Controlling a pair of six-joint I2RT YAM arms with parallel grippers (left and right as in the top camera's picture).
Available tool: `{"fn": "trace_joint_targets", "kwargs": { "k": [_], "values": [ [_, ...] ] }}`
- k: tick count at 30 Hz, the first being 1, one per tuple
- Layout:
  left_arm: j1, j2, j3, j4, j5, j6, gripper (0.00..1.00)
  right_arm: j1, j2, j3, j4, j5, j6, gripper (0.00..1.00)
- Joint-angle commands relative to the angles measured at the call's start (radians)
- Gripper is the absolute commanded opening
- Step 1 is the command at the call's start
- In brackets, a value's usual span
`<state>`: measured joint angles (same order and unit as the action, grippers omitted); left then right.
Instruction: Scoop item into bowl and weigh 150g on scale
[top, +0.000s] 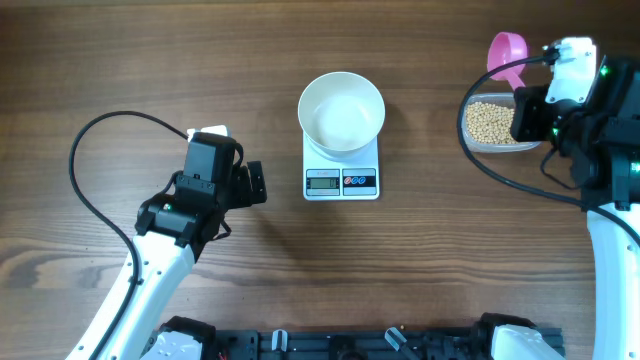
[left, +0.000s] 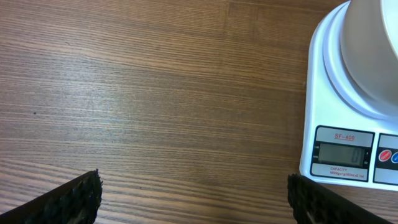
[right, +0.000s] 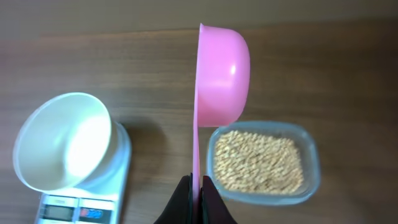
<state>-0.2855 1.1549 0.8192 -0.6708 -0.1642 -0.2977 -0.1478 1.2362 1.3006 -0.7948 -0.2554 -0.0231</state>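
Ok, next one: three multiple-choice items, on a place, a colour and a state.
1. The bowl stands: A on the scale, B on a plate, C on bare wood.
2. The scoop is: A blue, B pink, C green.
3. The bowl is: A full, B half full, C empty.
1 A, its base sits on the platform; 2 B, pink cup in the right end effector; 3 C, only white interior shows, beans lie in the tub.

Overhead faces straight down at the brown wooden desk (top: 150, 60) — both close wrist views share the white square scale (left: 329, 112).
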Motion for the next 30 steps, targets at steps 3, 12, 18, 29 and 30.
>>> {"fn": "trace_joint_targets", "kwargs": {
  "k": [3,12,18,29,30],
  "values": [
    [0.007,0.008,-0.002,0.0,-0.013,0.002,1.0,-0.004,0.006,0.021,-0.032,-0.041,0.103,0.04],
    [0.006,0.003,-0.002,0.154,0.671,0.006,1.0,-0.004,0.006,0.021,-0.071,-0.026,0.101,0.04],
    [0.006,-0.246,-0.002,-0.124,0.594,0.044,1.0,-0.004,0.006,0.021,-0.078,-0.026,0.101,0.04],
    [-0.039,-0.116,-0.002,-0.075,0.395,0.055,1.0,-0.004,0.006,0.021,-0.082,-0.026,0.102,0.04],
    [-0.069,-0.1,-0.002,-0.06,0.385,0.055,1.0,-0.004,0.006,0.021,-0.082,-0.026,0.102,0.04]
  ]
}}
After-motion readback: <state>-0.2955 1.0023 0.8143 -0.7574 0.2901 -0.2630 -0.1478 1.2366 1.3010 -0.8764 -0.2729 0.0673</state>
